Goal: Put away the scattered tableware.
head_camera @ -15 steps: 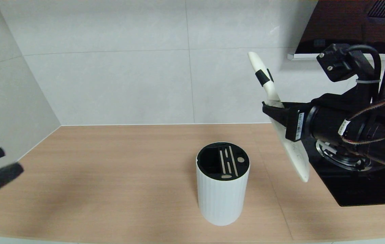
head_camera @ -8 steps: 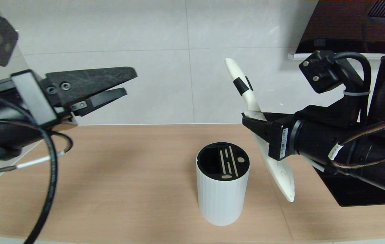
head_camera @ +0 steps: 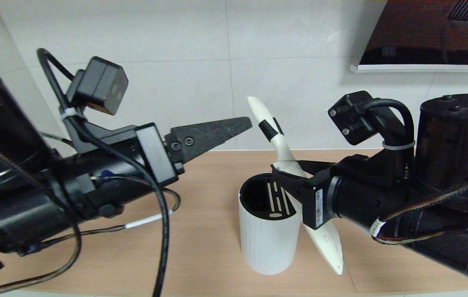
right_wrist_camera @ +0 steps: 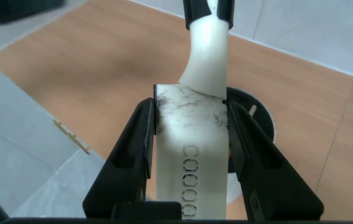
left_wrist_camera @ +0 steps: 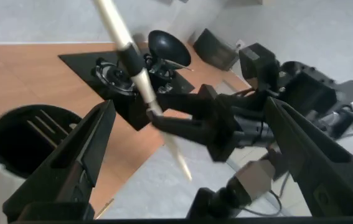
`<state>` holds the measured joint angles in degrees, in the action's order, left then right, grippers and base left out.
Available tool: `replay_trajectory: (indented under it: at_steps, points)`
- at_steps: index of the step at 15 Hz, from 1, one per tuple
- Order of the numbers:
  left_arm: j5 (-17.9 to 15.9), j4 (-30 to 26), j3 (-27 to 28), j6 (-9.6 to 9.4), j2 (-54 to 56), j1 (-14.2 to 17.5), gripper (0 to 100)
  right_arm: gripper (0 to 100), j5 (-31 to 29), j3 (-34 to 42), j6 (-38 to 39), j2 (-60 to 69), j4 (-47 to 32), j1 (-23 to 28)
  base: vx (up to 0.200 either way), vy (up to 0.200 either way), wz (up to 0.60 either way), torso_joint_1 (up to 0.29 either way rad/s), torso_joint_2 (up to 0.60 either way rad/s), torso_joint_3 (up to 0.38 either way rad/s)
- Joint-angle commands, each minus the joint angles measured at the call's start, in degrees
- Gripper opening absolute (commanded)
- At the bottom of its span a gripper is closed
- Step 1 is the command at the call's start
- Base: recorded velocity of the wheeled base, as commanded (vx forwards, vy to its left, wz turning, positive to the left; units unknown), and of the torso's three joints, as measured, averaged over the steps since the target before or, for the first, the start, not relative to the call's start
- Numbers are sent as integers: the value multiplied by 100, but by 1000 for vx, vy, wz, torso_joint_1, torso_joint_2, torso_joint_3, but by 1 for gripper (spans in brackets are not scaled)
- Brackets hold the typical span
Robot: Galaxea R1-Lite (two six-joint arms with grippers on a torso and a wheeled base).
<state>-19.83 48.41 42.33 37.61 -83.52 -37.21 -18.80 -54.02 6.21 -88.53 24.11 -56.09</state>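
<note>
A white ribbed utensil holder [head_camera: 266, 243] with a black slotted top stands on the wooden counter. My right gripper [head_camera: 285, 175] is shut on a white knife [head_camera: 327, 247] with a black band on its handle. The knife is tilted, its handle up and left over the holder's right rim and its blade hanging outside the holder's right side. From the right wrist, the gripper [right_wrist_camera: 192, 124] clamps the knife [right_wrist_camera: 204, 56] above the holder [right_wrist_camera: 258, 118]. My left gripper [head_camera: 242, 123] hovers open, up and left of the holder, and its wrist view has the holder [left_wrist_camera: 20, 137] and knife [left_wrist_camera: 123, 43].
A black cooktop [left_wrist_camera: 117, 74] lies on the counter to the right, and a dark range hood [head_camera: 423, 37] hangs above it. A tiled wall closes off the back. Bare counter [head_camera: 201, 255] stretches in front and to the left of the holder.
My left arm has swung in from the left edge toward the centre. My right gripper has carried the knife left and down to the holder's right rim.
</note>
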Motion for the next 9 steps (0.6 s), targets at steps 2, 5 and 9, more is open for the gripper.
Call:
replay_trajectory:
  at_steps: [2,5,9]
  points:
    - [955,617,171,-25,-1088,-472,100,0,-133,14,21,-218,173,-51,0,0,0,0,0,0]
    - [999,617,223,-25,-1176,-472,100,0,-186,84,12,-218,269,-201,0,0,0,0,0,0]
    - [1008,617,232,-25,-1176,-472,100,0,-194,137,12,-332,305,-350,0,0,0,0,0,0]
